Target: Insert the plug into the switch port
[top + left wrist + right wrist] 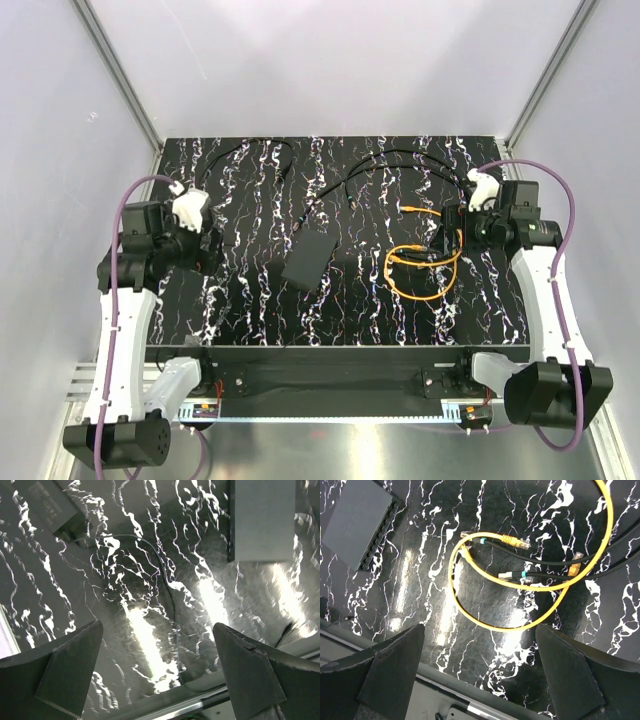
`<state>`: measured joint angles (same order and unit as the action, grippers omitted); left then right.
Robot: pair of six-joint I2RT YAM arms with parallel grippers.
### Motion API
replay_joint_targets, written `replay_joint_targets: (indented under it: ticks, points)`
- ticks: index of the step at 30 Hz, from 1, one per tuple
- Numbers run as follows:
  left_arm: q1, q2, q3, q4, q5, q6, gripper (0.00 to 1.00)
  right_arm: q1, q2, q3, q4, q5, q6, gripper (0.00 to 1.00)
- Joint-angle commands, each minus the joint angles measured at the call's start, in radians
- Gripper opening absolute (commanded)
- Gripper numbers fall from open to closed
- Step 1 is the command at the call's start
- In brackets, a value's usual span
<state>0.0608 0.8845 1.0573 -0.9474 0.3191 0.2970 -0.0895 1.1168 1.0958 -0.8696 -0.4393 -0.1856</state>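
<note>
The switch is a flat matte-black box (308, 258) lying mid-table; the right wrist view shows it at the upper left (359, 520) with a row of ports along one long edge (379, 534). The orange cable (425, 272) lies coiled to its right. The right wrist view shows two orange plug ends, one (515, 542) inside the loop and one (574, 569) at its right. My right gripper (480, 630) is open and empty, hovering over the coil's far side. My left gripper (156, 630) is open and empty at the table's left (203, 243); the switch (262, 520) lies ahead of it.
Thin black cables (385, 160) run across the back of the table, and two with teal bands (540, 575) cross the orange loop. A dark labelled object (47, 502) shows at the left wrist view's upper left. White walls enclose the table, and its front edge (470, 685) shows at the bottom of the right wrist view.
</note>
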Motion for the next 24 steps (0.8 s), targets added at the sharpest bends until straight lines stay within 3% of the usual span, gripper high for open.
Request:
replay_joint_targets:
  ticks: [1,8,14,17,21,22,24]
  points:
    - [-0.01,0.028,-0.011,0.024,0.096,0.178,0.99,0.002,0.047,0.067,-0.046,-0.044,-0.025,1.0]
    - [-0.16,0.158,-0.074,0.012,0.114,0.613,0.99,0.002,0.135,0.098,-0.057,-0.059,-0.005,1.0]
    - [-0.245,0.29,-0.125,0.064,0.176,0.856,0.99,0.002,0.192,0.119,-0.071,-0.079,0.0,1.0]
    - [-0.297,0.381,-0.123,0.099,0.178,0.928,0.9,0.002,0.212,0.124,-0.075,-0.079,-0.008,1.0]
    - [-0.323,0.525,-0.064,0.18,0.173,0.936,0.66,0.002,0.232,0.13,-0.083,-0.078,-0.015,1.0]
    - [-0.328,0.581,-0.048,0.18,0.175,0.941,0.53,0.002,0.238,0.128,-0.083,-0.081,-0.017,1.0]
    - [-0.337,0.639,-0.014,0.17,0.158,0.956,0.44,0.002,0.244,0.127,-0.085,-0.081,-0.018,1.0]
